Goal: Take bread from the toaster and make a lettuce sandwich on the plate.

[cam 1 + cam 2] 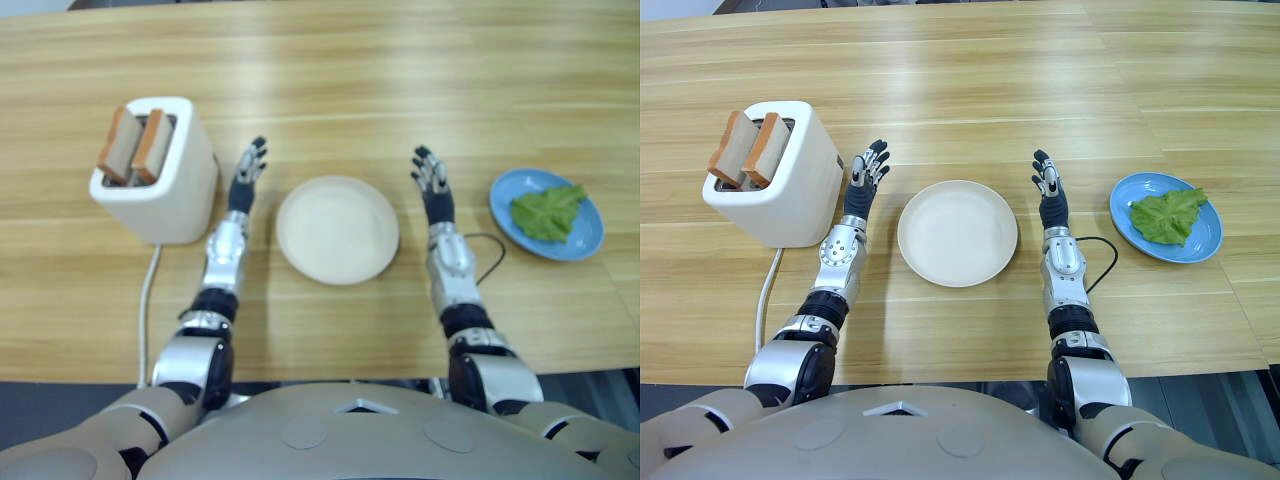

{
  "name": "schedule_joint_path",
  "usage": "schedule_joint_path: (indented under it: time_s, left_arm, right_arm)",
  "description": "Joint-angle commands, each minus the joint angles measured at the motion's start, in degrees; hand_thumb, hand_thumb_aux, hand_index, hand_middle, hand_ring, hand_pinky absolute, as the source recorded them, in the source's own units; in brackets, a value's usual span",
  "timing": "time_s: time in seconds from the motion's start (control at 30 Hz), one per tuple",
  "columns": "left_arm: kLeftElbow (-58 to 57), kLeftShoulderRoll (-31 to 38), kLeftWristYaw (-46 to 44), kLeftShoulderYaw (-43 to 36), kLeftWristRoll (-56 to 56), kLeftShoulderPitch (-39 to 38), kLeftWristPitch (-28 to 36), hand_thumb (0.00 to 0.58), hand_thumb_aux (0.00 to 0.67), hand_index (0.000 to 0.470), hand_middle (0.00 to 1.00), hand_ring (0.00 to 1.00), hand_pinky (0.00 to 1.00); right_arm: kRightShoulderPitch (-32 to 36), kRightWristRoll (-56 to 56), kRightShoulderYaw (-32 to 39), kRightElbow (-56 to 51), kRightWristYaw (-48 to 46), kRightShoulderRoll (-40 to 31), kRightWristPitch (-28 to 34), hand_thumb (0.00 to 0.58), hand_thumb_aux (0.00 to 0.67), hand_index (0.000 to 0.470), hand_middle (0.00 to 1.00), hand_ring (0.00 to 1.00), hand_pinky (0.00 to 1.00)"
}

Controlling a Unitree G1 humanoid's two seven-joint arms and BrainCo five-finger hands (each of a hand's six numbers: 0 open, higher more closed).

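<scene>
Left robot hand (862, 180) and right robot hand (1048, 192) flank the plate (958, 232) — both with fingers stretched out, holding nothing.

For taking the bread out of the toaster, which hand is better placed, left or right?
Left. The left hand lies open just beside the toaster, where two bread slices stick up. The right hand is across the plate, nearer the lettuce.
</scene>
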State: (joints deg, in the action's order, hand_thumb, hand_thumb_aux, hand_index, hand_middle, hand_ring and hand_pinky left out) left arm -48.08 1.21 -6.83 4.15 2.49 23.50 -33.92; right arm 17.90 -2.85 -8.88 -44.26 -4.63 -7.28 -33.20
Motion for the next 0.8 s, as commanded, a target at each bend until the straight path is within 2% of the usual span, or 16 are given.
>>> schedule_joint_path:
  time_s: [0.03, 0.6, 0.7, 0.8]
  left_arm:
    - [0.3, 0.4, 0.1, -0.4, -0.7, -0.5, 0.7, 0.0, 0.0, 0.0, 0.0, 0.0, 0.0]
    - [1.2, 1.0, 1.2, -1.6, -2.8, -1.0, 0.9, 0.0, 0.0, 0.0, 0.0, 0.0, 0.0]
    - [14.9, 1.7, 1.2, -3.7, -5.0, -5.0, 1.9, 0.0, 0.0, 0.0, 0.0, 0.0, 0.0]
    - [41.4, 3.5, -2.1, -5.5, -2.5, -10.3, 9.9, 0.0, 0.0, 0.0, 0.0, 0.0, 0.0]
  right_arm:
    - [-0.7, -0.1, 0.1, -0.3, -0.1, 0.0, 0.7, 0.0, 0.0, 0.0, 0.0, 0.0, 0.0]
    - [-1.1, -0.1, 0.3, 0.0, 0.0, 0.2, 0.9, 0.0, 0.0, 0.0, 0.0, 0.0, 0.0]
    - [-1.0, 0.0, 0.4, 0.1, -0.2, 0.3, 1.0, 0.0, 0.0, 0.0, 0.0, 0.0, 0.0]
    - [-0.9, 0.0, 0.4, -0.4, -0.3, 0.2, 1.1, 0.0, 0.0, 0.0, 0.0, 0.0, 0.0]
